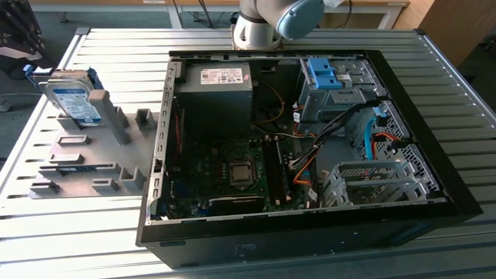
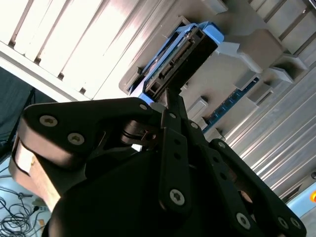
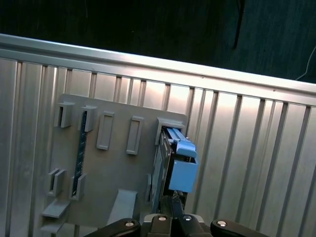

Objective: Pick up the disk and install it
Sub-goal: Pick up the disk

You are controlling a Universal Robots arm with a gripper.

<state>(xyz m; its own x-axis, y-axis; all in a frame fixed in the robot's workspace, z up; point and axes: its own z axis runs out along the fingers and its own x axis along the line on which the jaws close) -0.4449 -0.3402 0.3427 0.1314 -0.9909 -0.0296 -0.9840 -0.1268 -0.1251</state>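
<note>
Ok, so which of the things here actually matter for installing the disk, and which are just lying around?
For the job: disk standing in the grey rack; pincer close to it; open computer case.
Lying about: thin blue strip in another rack slot; loose cables beyond the table.

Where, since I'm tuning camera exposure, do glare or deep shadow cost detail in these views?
Exterior view: the computer case interior is dim beside the bright table, though the disk reads clearly. Second wrist view: sunlit table slats wash out near white. First wrist view: a glare band runs along the table's edge under a black background; the disk's blue carrier is evenly lit.
</note>
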